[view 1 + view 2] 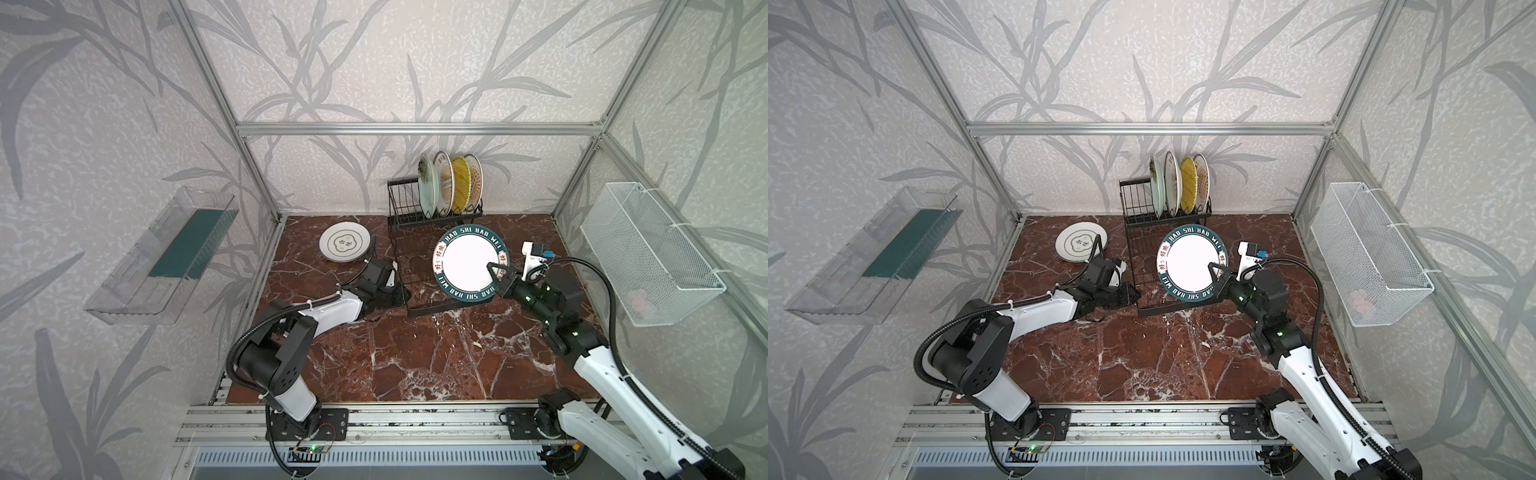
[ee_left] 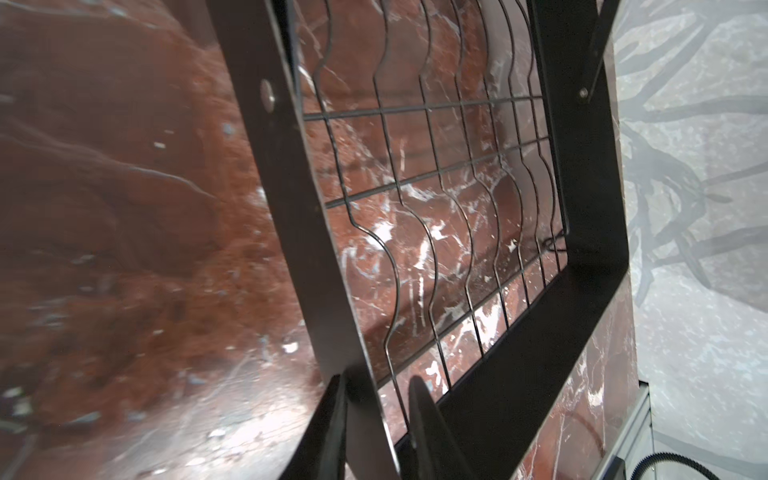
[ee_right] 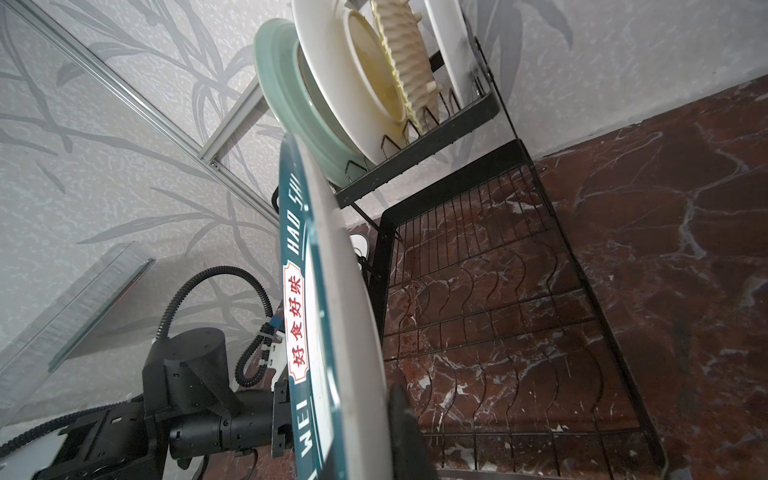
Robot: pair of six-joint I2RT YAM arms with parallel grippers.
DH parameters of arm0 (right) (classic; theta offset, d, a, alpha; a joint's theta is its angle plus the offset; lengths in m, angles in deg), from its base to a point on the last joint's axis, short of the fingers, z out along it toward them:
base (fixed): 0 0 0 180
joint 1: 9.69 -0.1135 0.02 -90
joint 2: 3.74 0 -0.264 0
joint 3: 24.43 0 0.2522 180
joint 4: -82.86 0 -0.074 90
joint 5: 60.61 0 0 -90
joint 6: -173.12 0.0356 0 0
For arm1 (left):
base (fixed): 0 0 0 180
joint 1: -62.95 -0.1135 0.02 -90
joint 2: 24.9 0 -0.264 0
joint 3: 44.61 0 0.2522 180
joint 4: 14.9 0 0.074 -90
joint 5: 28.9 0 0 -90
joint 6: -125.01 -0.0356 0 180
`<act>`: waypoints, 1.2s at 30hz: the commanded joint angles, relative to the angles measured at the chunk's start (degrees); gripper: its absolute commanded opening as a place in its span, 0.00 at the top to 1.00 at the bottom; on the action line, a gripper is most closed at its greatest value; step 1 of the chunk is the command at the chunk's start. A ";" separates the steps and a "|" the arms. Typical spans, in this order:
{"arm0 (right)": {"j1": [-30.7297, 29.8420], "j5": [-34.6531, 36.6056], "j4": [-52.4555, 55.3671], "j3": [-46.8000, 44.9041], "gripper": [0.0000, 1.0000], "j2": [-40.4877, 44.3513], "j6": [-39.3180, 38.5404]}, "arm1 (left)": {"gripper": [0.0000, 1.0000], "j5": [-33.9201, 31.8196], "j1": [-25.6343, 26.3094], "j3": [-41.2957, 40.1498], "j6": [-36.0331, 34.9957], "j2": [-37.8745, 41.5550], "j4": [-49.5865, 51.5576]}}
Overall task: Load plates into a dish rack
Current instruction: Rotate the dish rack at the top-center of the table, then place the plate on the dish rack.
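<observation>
Right gripper (image 1: 495, 272) jaws clamp the lettered plate (image 1: 467, 266) by its rim, tilted over the dish rack (image 1: 432, 309) tray; left gripper (image 2: 376, 386) jaws straddle the dish rack frame edge, clamping state not determinable

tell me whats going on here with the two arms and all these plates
The right gripper holds a round white plate with a dark teal lettered rim tilted over the flat base of the black wire dish rack. The left gripper is closing on that base's frame. Four plates stand upright in the rack's slots, and a white plate with a ringed emblem lies on the brown marble tabletop beside the rack.
</observation>
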 commanded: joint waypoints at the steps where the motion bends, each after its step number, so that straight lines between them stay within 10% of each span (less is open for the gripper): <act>1: 0.27 1.14 -0.95 5.41 1.00 0.89 -4.36 | 0.75 3.07 2.84 3.18 1.81 -2.44 -4.95; 15: -1.56 2.71 6.62 34.19 1.00 -14.82 -21.42 | 0.76 1.10 4.40 2.08 1.61 0.50 -4.49; 36: -19.52 36.96 16.68 70.37 1.00 -44.68 -42.11 | 0.78 -10.63 2.45 -10.20 -0.79 24.26 3.50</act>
